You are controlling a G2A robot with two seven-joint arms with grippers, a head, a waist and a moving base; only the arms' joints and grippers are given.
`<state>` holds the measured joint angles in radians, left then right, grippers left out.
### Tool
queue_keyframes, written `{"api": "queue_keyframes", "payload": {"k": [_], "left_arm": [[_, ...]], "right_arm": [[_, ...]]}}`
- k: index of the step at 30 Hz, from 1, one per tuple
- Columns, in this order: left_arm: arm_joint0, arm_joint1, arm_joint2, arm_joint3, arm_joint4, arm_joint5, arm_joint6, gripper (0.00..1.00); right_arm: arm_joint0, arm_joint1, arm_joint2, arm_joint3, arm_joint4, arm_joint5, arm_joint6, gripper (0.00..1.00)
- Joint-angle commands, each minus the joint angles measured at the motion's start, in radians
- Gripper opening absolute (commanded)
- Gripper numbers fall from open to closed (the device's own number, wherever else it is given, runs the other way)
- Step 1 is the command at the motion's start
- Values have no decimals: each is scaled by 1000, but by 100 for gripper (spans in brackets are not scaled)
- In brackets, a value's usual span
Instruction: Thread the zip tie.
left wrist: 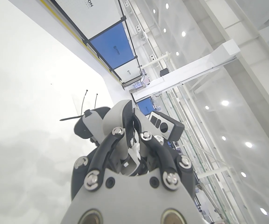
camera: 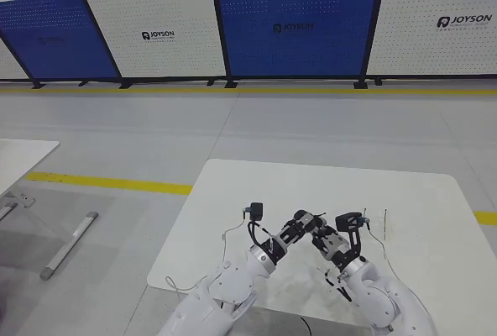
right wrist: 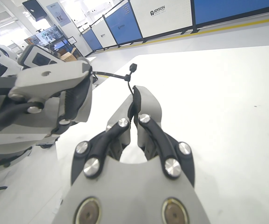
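Jaws both clamped, zip tie (right wrist: 111, 75) between them

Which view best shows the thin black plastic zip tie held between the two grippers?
Right wrist view: the zip tie spans clearly from the left gripper to the right gripper. In the left wrist view a strap end pokes out beside the right gripper; in the top view it is just a thin black line.

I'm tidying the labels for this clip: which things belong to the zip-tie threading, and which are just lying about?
In the job:
zip tie, held by both grippers
left gripper, shut on it
right gripper, shut on it

Lying about:
spare zip ties, two, on the table
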<state>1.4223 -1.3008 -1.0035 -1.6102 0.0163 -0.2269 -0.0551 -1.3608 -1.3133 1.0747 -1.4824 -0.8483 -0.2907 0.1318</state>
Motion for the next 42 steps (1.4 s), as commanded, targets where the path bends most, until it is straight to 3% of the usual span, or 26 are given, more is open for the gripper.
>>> {"api": "queue_keyframes", "payload": {"k": [1,23,30,33,38,39,40,42], "left_arm": [[4,1,-1,-5,2,-7,-1,0],[33,7,-16,-33,5,-55,-4,0],[45,9,-20,-44,12,-87,-8,0],[46,10,-19,-38,16,-92,-9,0],[21,6,-12,-3,13,-68,2,0],[16,5,-11,4,11,-64,6,0],[10,3,-9,14,12,-58,13,0],[1,1,-7,26,11,-53,24,0]], "right_arm": [[3,-1,-3,5,-4,3,1,0],[12,-3,-18,25,-27,10,-1,0],[10,-3,-19,26,-36,6,1,0],[9,-3,-20,26,-36,4,0,0],[2,-3,-14,24,-5,-6,0,0],[1,-2,-11,23,2,-6,3,22],[-1,-2,-7,21,8,-2,6,98],[-6,-1,-2,15,14,1,2,100]]}}
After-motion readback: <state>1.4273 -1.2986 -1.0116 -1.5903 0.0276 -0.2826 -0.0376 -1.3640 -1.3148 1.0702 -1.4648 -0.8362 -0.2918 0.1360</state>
